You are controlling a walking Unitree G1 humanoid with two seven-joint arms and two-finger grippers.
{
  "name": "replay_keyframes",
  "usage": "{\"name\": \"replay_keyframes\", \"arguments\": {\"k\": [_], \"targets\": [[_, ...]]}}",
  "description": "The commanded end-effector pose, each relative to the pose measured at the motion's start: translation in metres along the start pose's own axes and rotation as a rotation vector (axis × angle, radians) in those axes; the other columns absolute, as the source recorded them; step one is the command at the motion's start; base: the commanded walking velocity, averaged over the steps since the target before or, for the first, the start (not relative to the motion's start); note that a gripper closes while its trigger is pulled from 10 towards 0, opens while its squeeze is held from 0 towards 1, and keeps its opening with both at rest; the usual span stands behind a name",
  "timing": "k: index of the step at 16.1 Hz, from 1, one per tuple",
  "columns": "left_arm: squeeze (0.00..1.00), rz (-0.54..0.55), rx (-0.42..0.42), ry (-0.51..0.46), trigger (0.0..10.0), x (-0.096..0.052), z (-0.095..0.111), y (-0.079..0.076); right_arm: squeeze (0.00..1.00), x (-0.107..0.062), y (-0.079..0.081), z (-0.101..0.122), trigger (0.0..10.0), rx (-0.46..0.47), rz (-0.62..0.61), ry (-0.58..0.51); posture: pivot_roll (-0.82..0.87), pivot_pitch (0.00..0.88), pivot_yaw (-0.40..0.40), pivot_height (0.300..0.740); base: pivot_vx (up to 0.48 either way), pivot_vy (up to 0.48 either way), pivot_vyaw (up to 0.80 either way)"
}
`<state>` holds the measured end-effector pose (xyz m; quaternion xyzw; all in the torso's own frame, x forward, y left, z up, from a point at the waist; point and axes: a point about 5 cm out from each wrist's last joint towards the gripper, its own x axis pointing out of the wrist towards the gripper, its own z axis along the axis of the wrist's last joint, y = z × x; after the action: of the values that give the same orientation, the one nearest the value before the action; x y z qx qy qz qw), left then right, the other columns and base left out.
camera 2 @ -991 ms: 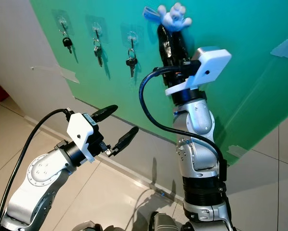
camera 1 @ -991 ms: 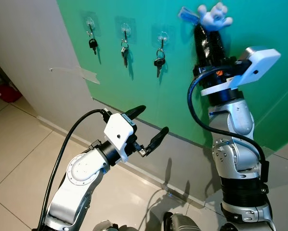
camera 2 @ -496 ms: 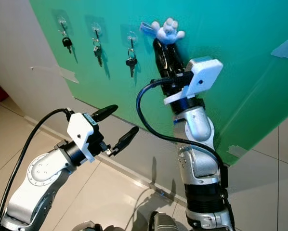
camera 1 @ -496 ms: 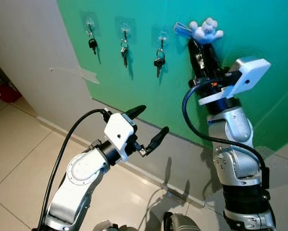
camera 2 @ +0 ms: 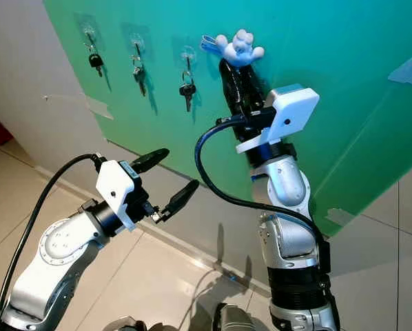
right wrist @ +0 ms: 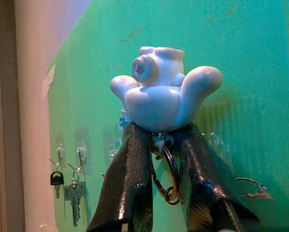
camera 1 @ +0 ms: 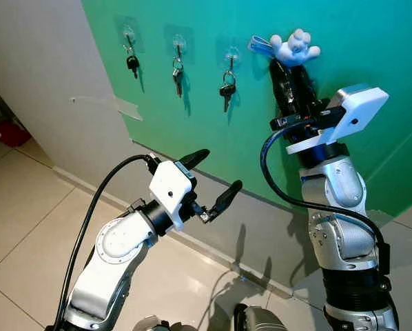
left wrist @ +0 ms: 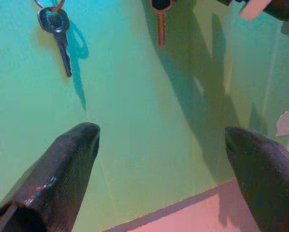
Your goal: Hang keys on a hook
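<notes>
A home hallway: tiled floor (camera 1: 27,207), green wall board (camera 1: 371,55) with key hooks (camera 1: 179,41).

- I count three sets of keys already hanging on the green wall: one (camera 1: 132,63), a second (camera 1: 178,73) and a third (camera 1: 227,89), all to the left of my raised right gripper (camera 1: 286,63).
- Three clear hooks hold them, one per set (camera 1: 128,31) (camera 1: 179,36) (camera 1: 232,51).
- One white figure keychain (camera 1: 295,47) sits at that gripper's fingertips.
- Two grippers; my left gripper (camera 1: 212,178) sits lower, fingers spread.
</notes>
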<state>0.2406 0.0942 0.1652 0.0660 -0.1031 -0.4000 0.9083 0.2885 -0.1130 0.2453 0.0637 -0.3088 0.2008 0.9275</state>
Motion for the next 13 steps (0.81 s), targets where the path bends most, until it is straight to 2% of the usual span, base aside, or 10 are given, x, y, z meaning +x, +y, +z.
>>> {"name": "replay_keyframes", "arguments": {"k": [1,6,7,8,9,13], "targets": [[0.00,-0.014,0.011,0.001,10.0,0.0002,0.0003,-0.0007,0.00,-0.0012,-0.0013,0.0048,10.0,-0.008,-0.004,-0.015,-0.08,0.108,0.033,0.740,0.000,0.000,0.00],[0.00,-0.003,0.014,-0.006,10.0,-0.0008,0.0008,-0.0008,0.00,0.0010,-0.0004,0.0077,10.0,0.009,0.002,-0.024,-0.08,0.104,0.028,0.740,0.000,0.000,0.00],[0.00,-0.004,0.013,-0.005,10.0,-0.0009,0.0008,-0.0008,0.55,0.0009,-0.0002,0.0073,10.0,0.022,0.005,-0.023,-0.08,0.103,0.027,0.740,0.000,0.000,0.00],[0.00,-0.004,0.013,-0.005,10.0,-0.0010,0.0008,-0.0009,0.55,0.0009,-0.0002,0.0072,10.0,0.026,0.006,-0.023,-0.08,0.102,0.027,0.740,0.000,0.000,0.00],[0.00,-0.004,0.012,-0.006,10.0,-0.0013,0.0008,-0.0012,1.00,0.0003,0.0003,0.0068,10.0,0.038,0.010,-0.021,-0.08,0.101,0.027,0.740,0.000,0.000,0.00],[0.00,-0.009,0.009,-0.007,10.0,-0.0010,0.0008,-0.0025,1.00,-0.0009,0.0010,0.0075,10.0,0.050,0.022,-0.021,-0.08,0.103,0.029,0.740,0.000,0.000,0.00]]}}
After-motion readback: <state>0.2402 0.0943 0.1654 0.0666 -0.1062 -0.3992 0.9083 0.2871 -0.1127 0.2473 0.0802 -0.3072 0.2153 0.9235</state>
